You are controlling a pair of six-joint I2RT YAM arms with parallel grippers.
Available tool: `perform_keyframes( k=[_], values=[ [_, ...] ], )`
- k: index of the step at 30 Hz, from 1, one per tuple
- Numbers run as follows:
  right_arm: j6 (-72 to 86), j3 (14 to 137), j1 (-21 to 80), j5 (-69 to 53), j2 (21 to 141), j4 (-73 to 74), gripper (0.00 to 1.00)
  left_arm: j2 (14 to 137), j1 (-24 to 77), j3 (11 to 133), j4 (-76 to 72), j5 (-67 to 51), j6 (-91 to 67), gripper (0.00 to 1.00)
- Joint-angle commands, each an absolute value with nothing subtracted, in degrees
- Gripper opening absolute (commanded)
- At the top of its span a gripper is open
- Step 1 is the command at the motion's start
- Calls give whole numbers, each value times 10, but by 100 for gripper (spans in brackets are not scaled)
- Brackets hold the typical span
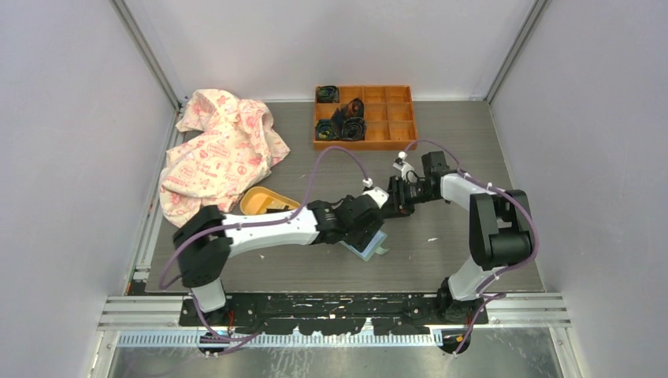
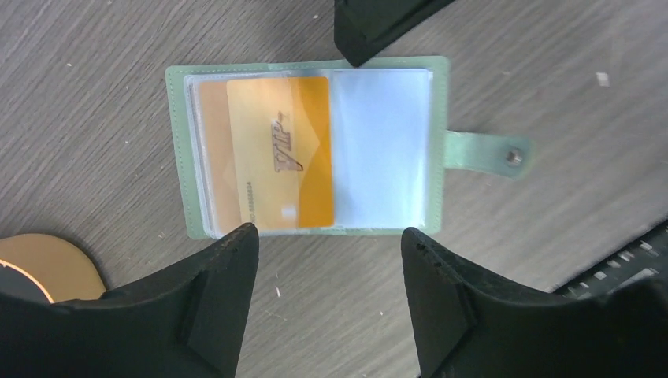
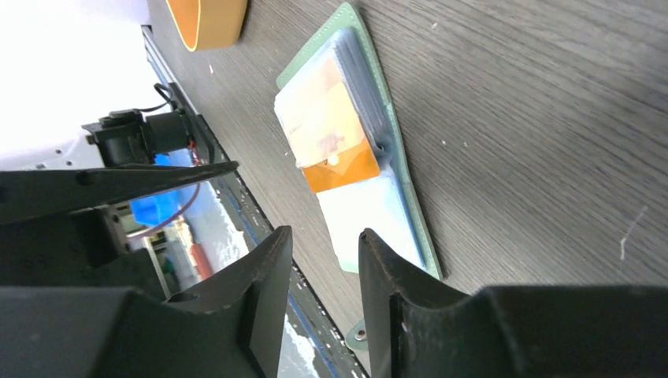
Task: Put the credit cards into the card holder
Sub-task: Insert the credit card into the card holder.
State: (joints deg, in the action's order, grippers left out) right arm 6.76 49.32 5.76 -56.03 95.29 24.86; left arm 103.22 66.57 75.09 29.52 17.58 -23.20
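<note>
— Grey wood-grain table (image 2: 94,63): where's the card holder (image 2: 382,150)?
— Lying open on it, an orange card (image 2: 291,157) partly sleeved (marked VIP).
— The left gripper (image 2: 329,240)?
— Jaws wide, empty, at its edge.
— The right gripper (image 3: 324,232)?
— Narrow gap, nothing held.

The card holder (image 2: 179,157) is pale mint green, with a tiny silver snap (image 2: 513,157) on its green strap. Its see-through sleeves look pale blue-white. The credit card (image 2: 280,153) in it is orange and gold with dark letters. The counter (image 2: 94,157) is dark grey with thin stripes like wood. The left pincer (image 2: 329,235) and the right pincer (image 3: 323,235) are black. The dish (image 1: 250,201) is yellow-orange, the tray (image 1: 363,145) is orange, and the cloth (image 1: 217,150) is cream with pink pictures.
</note>
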Motion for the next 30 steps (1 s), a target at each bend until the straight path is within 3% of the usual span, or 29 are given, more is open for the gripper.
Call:
perform_keyframes(
  k=[1, 3, 5, 9, 11, 14, 20, 30],
  values=[
    [-54, 520, 57, -552, 884, 309, 40, 946, 642, 690, 204, 118, -226, 67],
    [-144, 527, 60, -560, 843, 345, 31, 915, 605, 644, 175, 85, -240, 64],
    [-268, 531, 75, -561, 800, 397, 19, 887, 558, 598, 142, 41, -255, 55],
    [-610, 494, 158, -516, 701, 484, 2, 868, 480, 559, 109, -35, -265, 44],
    [-695, 466, 218, -462, 680, 463, 1, 885, 461, 572, 129, -47, -250, 38],
    [-697, 501, 278, -413, 735, 443, 1, 923, 440, 593, 152, -58, -230, 25],
    [-681, 497, 384, -275, 803, 336, 1, 982, 425, 617, 150, -88, -221, 22],
    [-678, 475, 435, -162, 878, 256, 1, 1009, 425, 598, 111, -134, -238, 21]
  ],
)
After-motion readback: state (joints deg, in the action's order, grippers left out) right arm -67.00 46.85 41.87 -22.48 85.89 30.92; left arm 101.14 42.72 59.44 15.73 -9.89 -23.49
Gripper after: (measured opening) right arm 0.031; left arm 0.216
